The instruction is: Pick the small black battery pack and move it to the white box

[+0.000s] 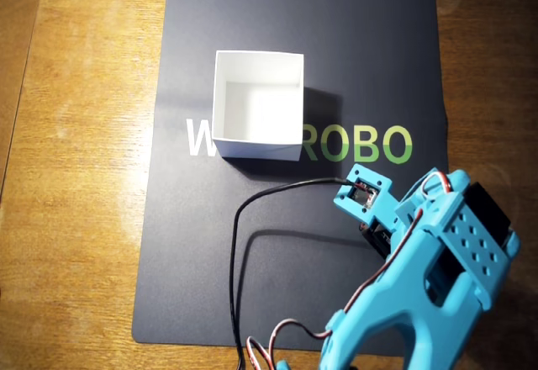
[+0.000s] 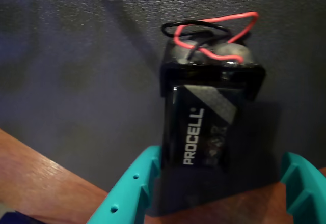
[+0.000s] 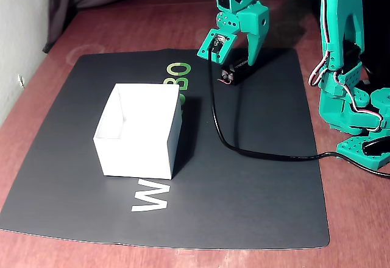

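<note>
One battery pack (image 2: pixel 204 127), one white box (image 3: pixel 139 131).

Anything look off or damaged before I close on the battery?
Nothing stands out. The battery pack lies flat on the mat between the open gripper fingers, wires intact. The white box stands upright and empty.

Arm (image 1: pixel 420 294) hides the battery pack (image 2: pixel 204 127) overhead.
</note>
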Controlling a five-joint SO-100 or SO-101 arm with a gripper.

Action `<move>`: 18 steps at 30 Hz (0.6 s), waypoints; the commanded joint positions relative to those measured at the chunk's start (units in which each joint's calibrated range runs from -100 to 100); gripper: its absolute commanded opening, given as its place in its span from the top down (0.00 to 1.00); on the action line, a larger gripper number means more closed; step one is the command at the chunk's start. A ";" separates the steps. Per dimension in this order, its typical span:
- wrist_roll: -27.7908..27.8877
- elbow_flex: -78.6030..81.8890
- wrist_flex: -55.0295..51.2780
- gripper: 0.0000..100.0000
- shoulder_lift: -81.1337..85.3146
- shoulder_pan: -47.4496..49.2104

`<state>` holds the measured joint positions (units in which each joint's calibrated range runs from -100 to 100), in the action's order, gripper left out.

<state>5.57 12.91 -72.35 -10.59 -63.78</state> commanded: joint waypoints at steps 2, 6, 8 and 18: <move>-0.16 -1.71 -0.22 0.73 0.12 3.67; -0.22 -0.26 -0.13 0.73 0.12 5.31; -0.27 2.10 -0.04 0.73 0.12 5.31; -0.27 4.10 2.85 0.73 0.03 5.19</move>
<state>5.47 16.91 -71.91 -10.59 -58.96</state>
